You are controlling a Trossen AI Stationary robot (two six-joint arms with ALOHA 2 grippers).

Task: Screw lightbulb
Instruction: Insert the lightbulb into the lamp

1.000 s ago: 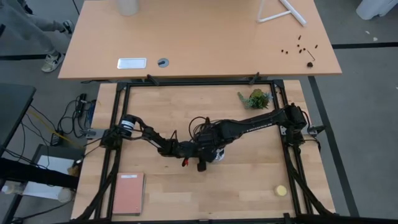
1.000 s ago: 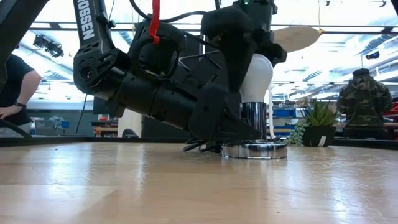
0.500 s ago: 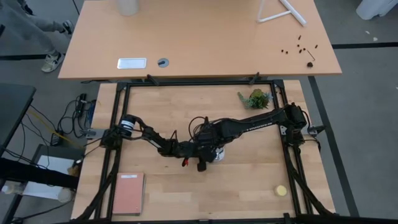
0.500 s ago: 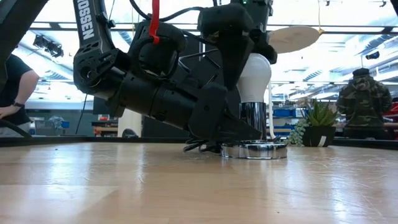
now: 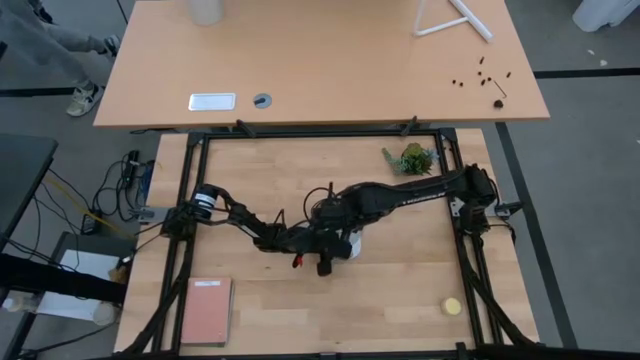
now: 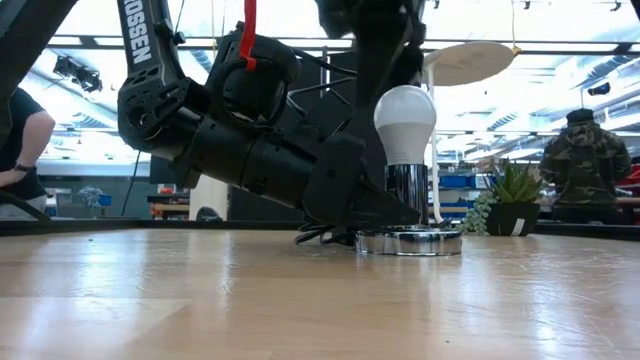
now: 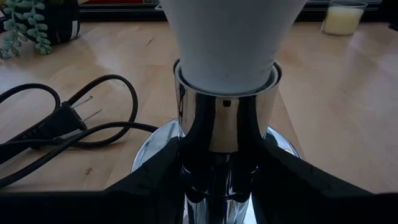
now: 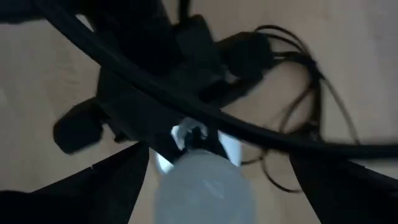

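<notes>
Lightbulb [image 6: 405, 117] stands upright in the chrome socket [image 6: 408, 193]. Left gripper [image 7: 219, 163] clamps the socket's stem; right gripper [image 8: 205, 180] hangs above the bulb, spread wide, holding nothing.

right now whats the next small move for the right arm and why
Probably lift the right gripper clear of the lightbulb, still open. Its fingers are spread open just above the bulb, which stands upright in the chrome socket, while the left gripper clamps the socket stem. Whether the bulb is fully seated cannot be told.
</notes>
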